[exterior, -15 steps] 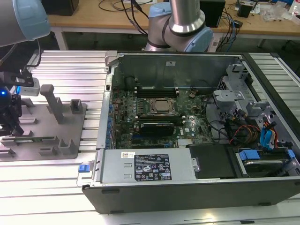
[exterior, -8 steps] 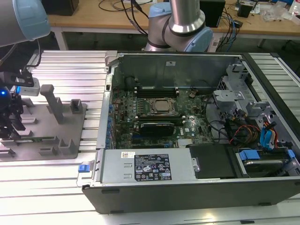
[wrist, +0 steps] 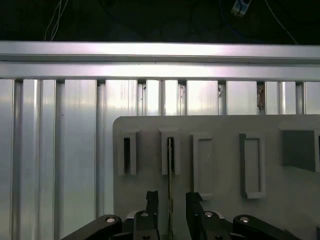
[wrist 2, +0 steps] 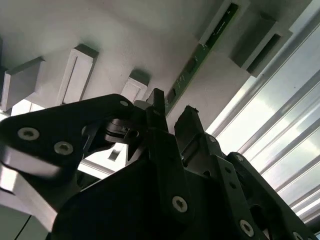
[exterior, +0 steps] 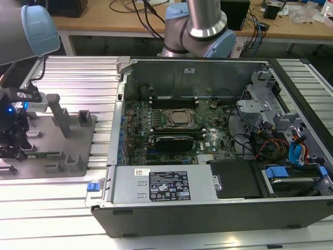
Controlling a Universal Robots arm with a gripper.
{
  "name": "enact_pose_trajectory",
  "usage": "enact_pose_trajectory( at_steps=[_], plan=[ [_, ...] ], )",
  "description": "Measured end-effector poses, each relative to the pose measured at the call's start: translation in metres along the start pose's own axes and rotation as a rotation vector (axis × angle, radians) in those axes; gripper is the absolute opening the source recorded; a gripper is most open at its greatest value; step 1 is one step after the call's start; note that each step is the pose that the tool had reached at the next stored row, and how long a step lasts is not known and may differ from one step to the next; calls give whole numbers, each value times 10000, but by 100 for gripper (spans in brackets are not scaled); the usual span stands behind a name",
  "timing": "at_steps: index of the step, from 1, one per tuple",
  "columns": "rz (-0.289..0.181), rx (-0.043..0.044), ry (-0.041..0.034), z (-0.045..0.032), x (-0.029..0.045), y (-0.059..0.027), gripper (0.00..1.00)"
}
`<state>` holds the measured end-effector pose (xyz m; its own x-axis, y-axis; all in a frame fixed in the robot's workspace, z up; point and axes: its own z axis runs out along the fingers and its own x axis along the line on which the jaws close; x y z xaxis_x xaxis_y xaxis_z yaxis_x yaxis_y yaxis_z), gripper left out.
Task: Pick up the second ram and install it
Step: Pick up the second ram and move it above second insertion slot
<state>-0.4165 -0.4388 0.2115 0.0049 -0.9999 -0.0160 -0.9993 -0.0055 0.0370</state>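
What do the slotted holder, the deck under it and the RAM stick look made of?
Slotted holder: matte grey with no shine, likely plastic, maybe printed. Deck: bright ribbed metal, probably aluminium extrusion. RAM stick: green circuit board with dark chips.

UR arm (exterior: 206,18): grey metal tube links, light-blue rounded joint caps (exterior: 40,26). Gripper (wrist 2: 172,107): matte black, flat linkage plates w/ round silver screw heads (wrist 2: 63,147), two slim blocky fingers (wrist 2: 159,112), more screws lower down. Small blue light (exterior: 8,110) on black wrist unit.
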Motion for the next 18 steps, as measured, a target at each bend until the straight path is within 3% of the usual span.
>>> enact_pose_trajectory(
  at_steps=[2,4,15,17,18],
  plan=[
    [-1,3,-1,2,0,-1,34],
    [-1,3,-1,3,0,-1,18],
    [-1,2,-1,33,0,-2,18],
    [0,2,-1,35,0,-2,9],
    [-1,2,-1,36,0,-2,9]
  ],
)
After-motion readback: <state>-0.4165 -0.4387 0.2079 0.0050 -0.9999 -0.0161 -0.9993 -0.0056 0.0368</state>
